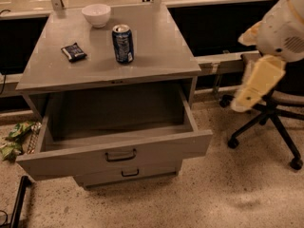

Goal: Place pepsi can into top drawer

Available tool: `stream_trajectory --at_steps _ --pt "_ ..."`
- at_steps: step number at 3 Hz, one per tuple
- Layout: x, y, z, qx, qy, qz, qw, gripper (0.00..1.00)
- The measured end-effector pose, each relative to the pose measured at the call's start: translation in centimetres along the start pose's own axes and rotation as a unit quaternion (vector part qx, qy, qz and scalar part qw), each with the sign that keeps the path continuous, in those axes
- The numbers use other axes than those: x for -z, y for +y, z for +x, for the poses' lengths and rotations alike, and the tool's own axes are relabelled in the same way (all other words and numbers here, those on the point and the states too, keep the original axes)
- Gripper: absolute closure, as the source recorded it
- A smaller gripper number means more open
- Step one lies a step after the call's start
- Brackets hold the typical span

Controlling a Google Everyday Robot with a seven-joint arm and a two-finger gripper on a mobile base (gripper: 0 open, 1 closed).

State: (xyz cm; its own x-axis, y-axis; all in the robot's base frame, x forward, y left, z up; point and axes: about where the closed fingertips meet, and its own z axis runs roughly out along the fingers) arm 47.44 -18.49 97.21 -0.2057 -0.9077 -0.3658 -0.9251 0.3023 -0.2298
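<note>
The pepsi can (123,43), dark blue with a silver top, stands upright on the grey cabinet top (156,56), near its middle. The top drawer (118,148) is pulled wide open below it, and its inside is bare and grey-brown. A dark curved handle (120,155) sits on its front. My gripper (243,101) is at the cream-coloured end of the arm at the right, in the air beside the cabinet's right side. It is well apart from the can and holds nothing that I can see.
A white bowl (96,14) and a flat dark snack packet (73,52) lie on the cabinet top. The lower drawer (129,174) is shut. A black office chair (270,122) stands at the right, under the arm. Green wrappers (14,137) lie on the floor at the left.
</note>
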Motion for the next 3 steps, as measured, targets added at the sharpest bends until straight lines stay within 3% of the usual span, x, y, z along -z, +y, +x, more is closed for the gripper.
stream_trajectory --at_steps 1,2,3 --pt "-6.3 -4.5 -7.5 -0.054 -0.172 -0.020 0.9834 0.00" --pt "-9.6 -7.8 -13.7 -0.081 -0.260 -0.017 0.9621 0.00" --pt "-9.6 -9.7 -14.6 -0.092 -0.280 0.014 0.9554 0.00"
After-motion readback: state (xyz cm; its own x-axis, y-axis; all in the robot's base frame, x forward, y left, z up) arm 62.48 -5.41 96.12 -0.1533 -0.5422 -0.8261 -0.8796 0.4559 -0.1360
